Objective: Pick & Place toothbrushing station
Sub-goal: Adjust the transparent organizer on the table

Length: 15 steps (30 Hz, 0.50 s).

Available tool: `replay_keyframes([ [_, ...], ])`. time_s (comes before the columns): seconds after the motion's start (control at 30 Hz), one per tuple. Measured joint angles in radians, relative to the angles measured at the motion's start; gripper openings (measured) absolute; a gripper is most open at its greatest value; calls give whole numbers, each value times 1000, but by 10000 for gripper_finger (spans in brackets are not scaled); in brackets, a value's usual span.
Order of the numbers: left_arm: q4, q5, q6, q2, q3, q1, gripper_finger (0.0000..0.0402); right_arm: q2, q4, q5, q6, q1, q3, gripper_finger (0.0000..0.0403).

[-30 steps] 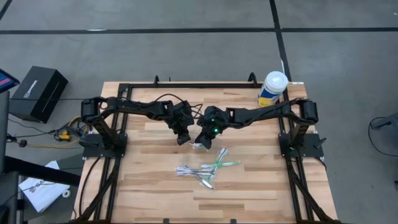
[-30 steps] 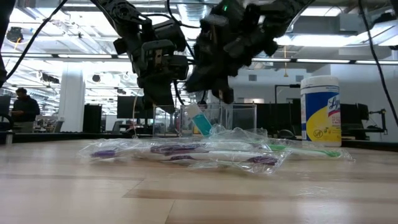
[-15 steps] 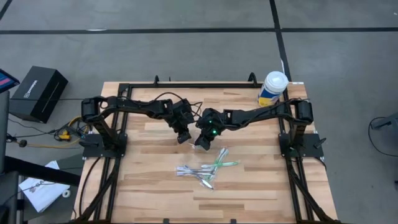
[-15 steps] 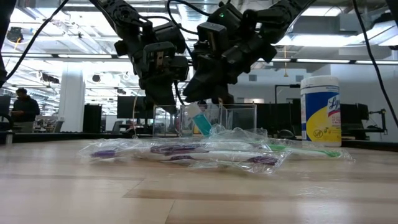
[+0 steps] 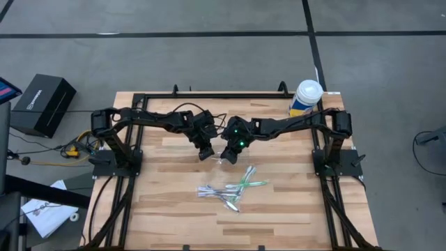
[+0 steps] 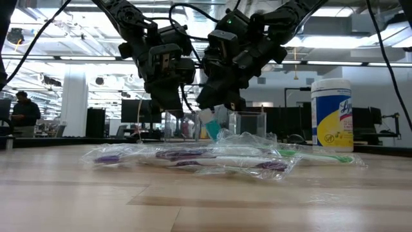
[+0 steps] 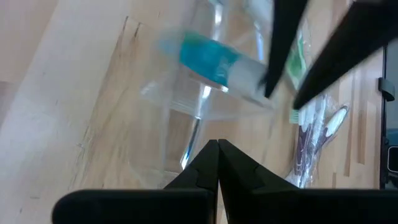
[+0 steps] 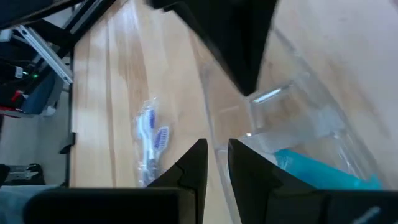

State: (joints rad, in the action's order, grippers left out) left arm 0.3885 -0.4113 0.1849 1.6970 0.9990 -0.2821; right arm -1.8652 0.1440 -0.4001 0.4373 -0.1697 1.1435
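Note:
A small clear plastic cup [image 6: 248, 125] stands on the table's middle, between my two grippers. A blue tube [image 7: 208, 59] leans tilted inside it and also shows in the low view [image 6: 210, 127]. My left gripper [image 5: 205, 153] is shut at the cup's left wall. My right gripper [image 5: 226, 156] is above the cup with a narrow gap between its fingers, which stand on either side of the cup's wall [image 8: 216, 140]. Several wrapped green and purple-white toothbrushes [image 5: 230, 191] lie loose on the table nearer the front. My left gripper pinches the clear cup's thin wall near its rim [image 7: 194, 134] between its two fingers, coming slanting down from the table's left. The cup stands on the table with the blue tube inside. My right gripper: I cannot tell whether its fingers touch the cup's wall.
A white-lidded yellow-and-blue canister [image 5: 306, 97] stands at the table's far right corner. The toothbrush heap [image 6: 193, 156] lies between the cup and the near edge. A black frame [image 5: 209, 95] runs along the table's far and side edges.
My right gripper has come down a little over the cup. The cup and the blue tube inside it have stayed in place on the table.

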Motion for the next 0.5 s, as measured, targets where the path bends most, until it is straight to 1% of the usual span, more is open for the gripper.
replay_keyframes([
  [0.27, -9, -16, 14, -2, -28, 1, 0, 15, 37, -11, -50, -47, -4, 59],
  [0.5, -14, -14, 25, -2, -30, 3, 0, 61, 125, 10, -112, -123, -5, 59],
])
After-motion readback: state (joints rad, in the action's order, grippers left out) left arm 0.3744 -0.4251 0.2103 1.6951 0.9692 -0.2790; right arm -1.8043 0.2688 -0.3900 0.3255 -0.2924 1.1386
